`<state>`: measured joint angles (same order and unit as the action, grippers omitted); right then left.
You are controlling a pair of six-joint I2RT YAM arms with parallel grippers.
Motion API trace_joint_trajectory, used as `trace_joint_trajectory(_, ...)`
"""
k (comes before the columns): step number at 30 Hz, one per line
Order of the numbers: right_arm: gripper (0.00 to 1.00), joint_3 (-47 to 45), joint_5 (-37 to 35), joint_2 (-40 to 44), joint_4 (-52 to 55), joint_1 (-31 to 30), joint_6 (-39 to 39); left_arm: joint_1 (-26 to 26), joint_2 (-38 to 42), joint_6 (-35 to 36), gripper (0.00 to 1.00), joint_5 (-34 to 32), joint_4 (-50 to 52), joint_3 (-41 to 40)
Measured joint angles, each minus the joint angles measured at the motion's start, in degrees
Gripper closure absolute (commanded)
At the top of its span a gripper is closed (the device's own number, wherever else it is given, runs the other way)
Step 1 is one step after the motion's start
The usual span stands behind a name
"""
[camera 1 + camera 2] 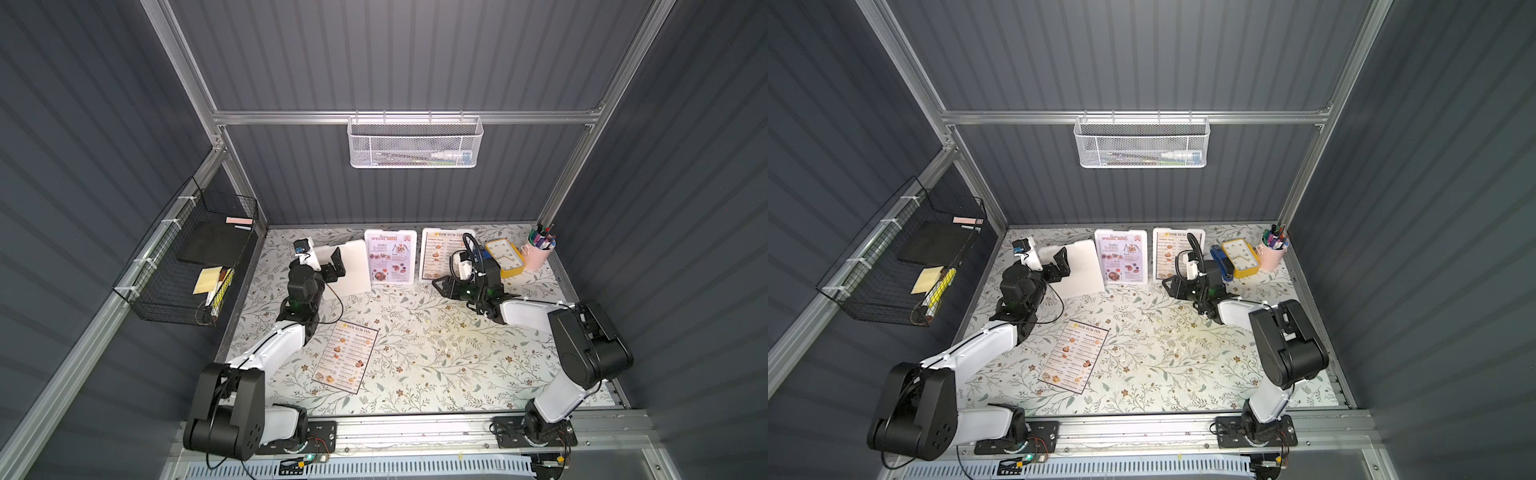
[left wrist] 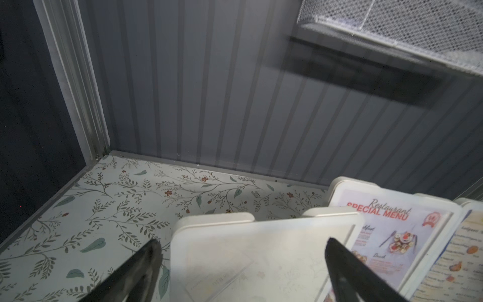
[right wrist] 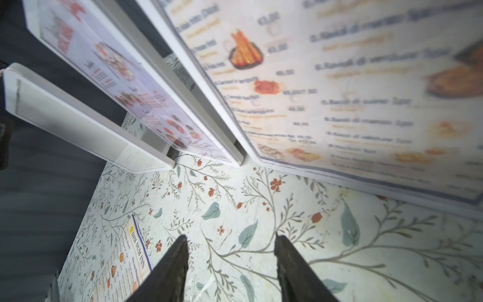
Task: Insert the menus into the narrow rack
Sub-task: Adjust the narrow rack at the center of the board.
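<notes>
While the left gripper (image 2: pixel 241 241) stands fully open at the empty white holder (image 1: pixel 356 269), whose top edge shows between the fingers with no squeeze that I can see, the loose menu (image 1: pixel 345 357) lies flat on the table (image 1: pixel 457 365). It is near the left arm and well apart from that holder. The two other sheets stand upright at the back, side by side: the lavender menu (image 1: pixel 390 257) and, next to it, a second DIM SUM INN menu (image 1: pixel 434 253). The right gripper (image 3: pixel 231 238) is about half open and empty, low over the table, just in front of that second sheet.

I judge that the loose menu must go into the empty white holder, and several things can fail. The holder stands askew and looks light, so if the left fingers close off-centre or push, it can tip or slide against the lavender menu. The sheet is thin and flat, so fingers can scrape it along instead of lifting an edge. A bent sheet can jam at the narrow slot. The right arm, so near, can knock the second DIM SUM INN menu when it turns.
</notes>
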<state>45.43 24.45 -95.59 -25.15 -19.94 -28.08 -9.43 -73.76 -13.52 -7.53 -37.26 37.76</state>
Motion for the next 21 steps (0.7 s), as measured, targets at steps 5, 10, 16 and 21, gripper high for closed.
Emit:
trace_joint_trajectory(5,0.32,0.46,-0.72,6.08,-0.11,-7.41,4.26,0.00,2.67,-0.02,0.01,-1.42,0.13,0.00)
trace_joint_trajectory(10,0.27,9.68,0.35,3.02,0.44,-16.17,9.09,0.00,3.98,-0.26,0.01,-2.40,0.90,-1.92)
trace_joint_trajectory(16,0.25,25.66,3.54,-10.47,0.02,-17.25,11.65,0.00,5.01,-0.70,0.01,-2.99,0.87,-3.80)
trace_joint_trajectory(21,0.24,34.49,5.51,-20.70,0.31,-18.01,12.98,0.00,5.29,-1.07,0.01,-2.97,0.83,-4.68)
